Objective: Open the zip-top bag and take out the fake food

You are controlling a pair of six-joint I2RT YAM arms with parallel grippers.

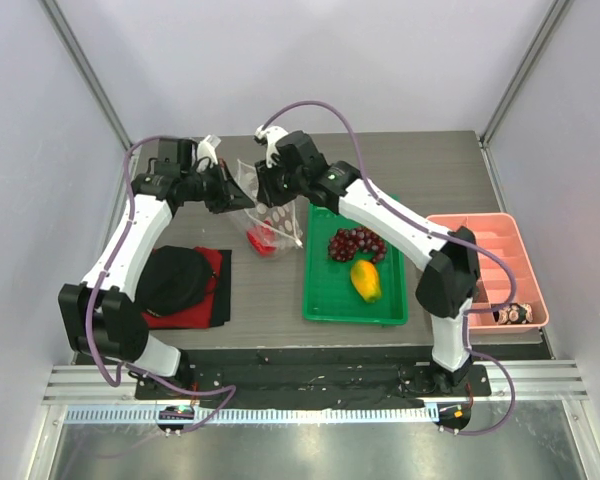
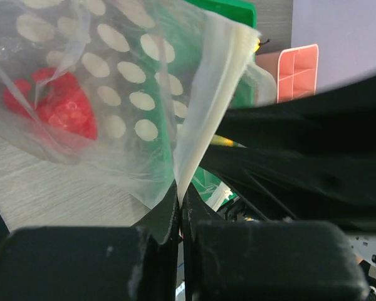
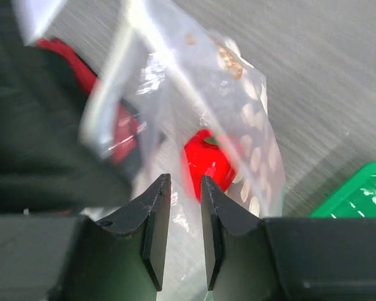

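The zip-top bag (image 1: 263, 215), clear with white dots, hangs lifted over the table between my two grippers. My left gripper (image 1: 230, 195) is shut on the bag's white zip strip edge (image 2: 207, 106); its jaws (image 2: 180, 188) pinch the plastic. A glossy red piece (image 2: 62, 106) lies inside the bag and also shows in the right wrist view (image 3: 207, 163). My right gripper (image 3: 185, 182) is just above the bag, jaws a narrow gap apart, nothing clamped. The dark red grape cluster (image 1: 357, 243) and the yellow piece (image 1: 365, 280) lie on the green tray (image 1: 320, 300).
A red cloth (image 1: 215, 295) with a black lump (image 1: 173, 278) on it lies at the left. A pink divided tray (image 1: 490, 250) with small items stands at the right edge. Grey walls enclose the table.
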